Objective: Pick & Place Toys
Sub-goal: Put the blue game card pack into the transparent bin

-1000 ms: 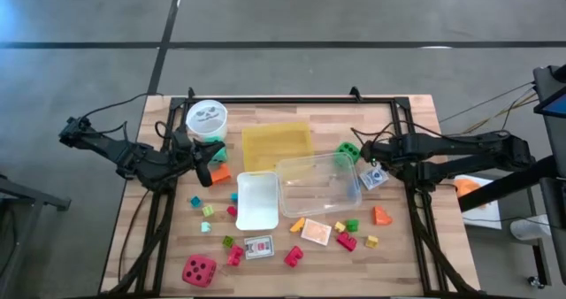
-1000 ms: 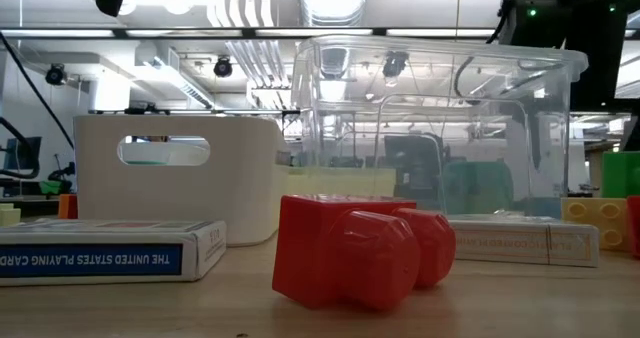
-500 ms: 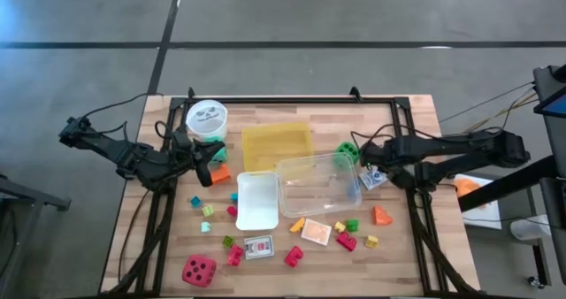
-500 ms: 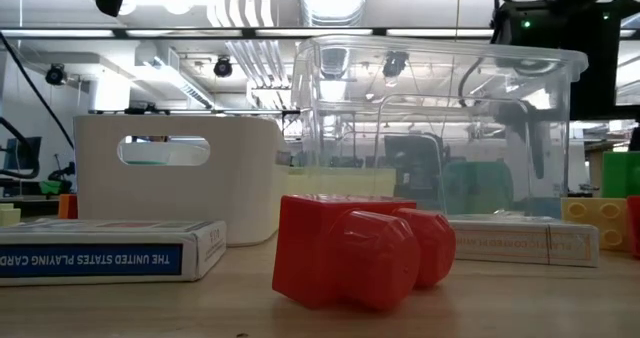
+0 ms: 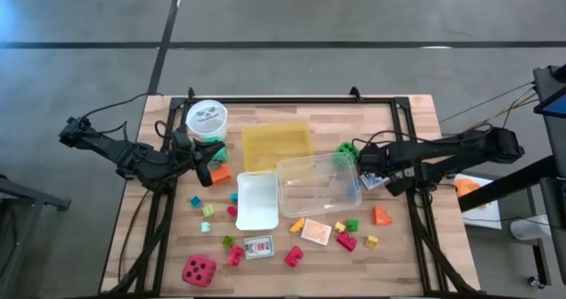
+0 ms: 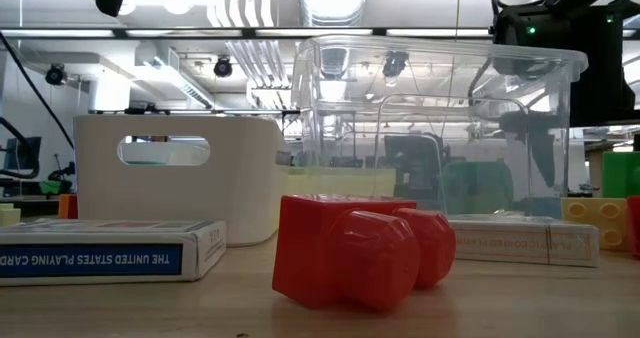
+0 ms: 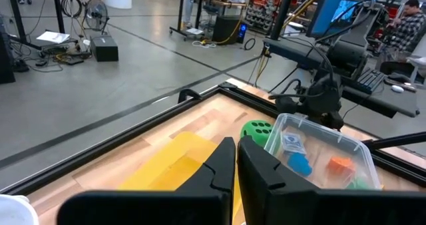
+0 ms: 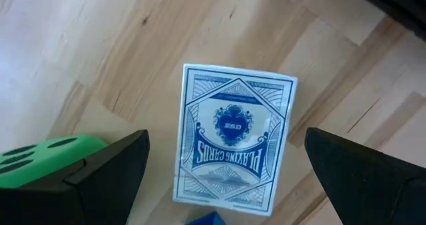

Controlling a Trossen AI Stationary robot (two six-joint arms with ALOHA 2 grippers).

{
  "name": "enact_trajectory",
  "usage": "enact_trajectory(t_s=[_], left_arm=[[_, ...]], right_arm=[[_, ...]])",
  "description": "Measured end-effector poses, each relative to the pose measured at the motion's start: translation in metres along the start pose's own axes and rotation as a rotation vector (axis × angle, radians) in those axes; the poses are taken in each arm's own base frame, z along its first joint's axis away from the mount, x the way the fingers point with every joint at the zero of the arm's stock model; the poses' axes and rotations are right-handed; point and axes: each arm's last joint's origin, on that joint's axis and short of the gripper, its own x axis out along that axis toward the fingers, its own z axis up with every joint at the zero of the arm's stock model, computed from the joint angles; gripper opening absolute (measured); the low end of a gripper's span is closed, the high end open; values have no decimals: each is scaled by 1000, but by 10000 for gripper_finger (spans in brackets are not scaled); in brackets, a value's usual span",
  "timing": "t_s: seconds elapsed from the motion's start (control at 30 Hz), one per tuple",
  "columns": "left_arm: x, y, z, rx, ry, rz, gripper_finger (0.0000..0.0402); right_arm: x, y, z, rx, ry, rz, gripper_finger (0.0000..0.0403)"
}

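Wooden table [image 8: 100, 45] bears blue patterned card pack [image 8: 233, 133].

blue-and-white patterned card pack [image 8: 231, 137] with an ornate back design lying on pale wood table [image 8: 100, 45]; green die [image 5: 347, 150] with dark dots; red die [image 5: 199, 270] with black dots; yellow tray [image 5: 277, 142]; see-through clear box [image 5: 318, 183]; white bin [image 5: 257, 201]; white round cup [image 5: 206, 117]; small blocks in red [image 6: 350, 249], orange [image 5: 381, 216], yellow [image 5: 371, 241] and green [image 5: 352, 225]
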Motion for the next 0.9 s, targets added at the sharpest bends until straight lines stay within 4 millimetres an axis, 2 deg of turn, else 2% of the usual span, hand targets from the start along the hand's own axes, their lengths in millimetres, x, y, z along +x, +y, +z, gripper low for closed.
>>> enact_trajectory(t_s=[0.5, 0.73, 0.9], left_arm=[[0, 0, 0, -10, -2, 1, 14], [0, 0, 0, -10, -2, 1, 14], [0, 0, 0, -10, -2, 1, 14]], right_arm=[[21, 1, -14, 129, -70, -161, 396], [21, 1, -13, 130, -60, -143, 396], [14, 1, -6, 110, -79, -44, 396]])
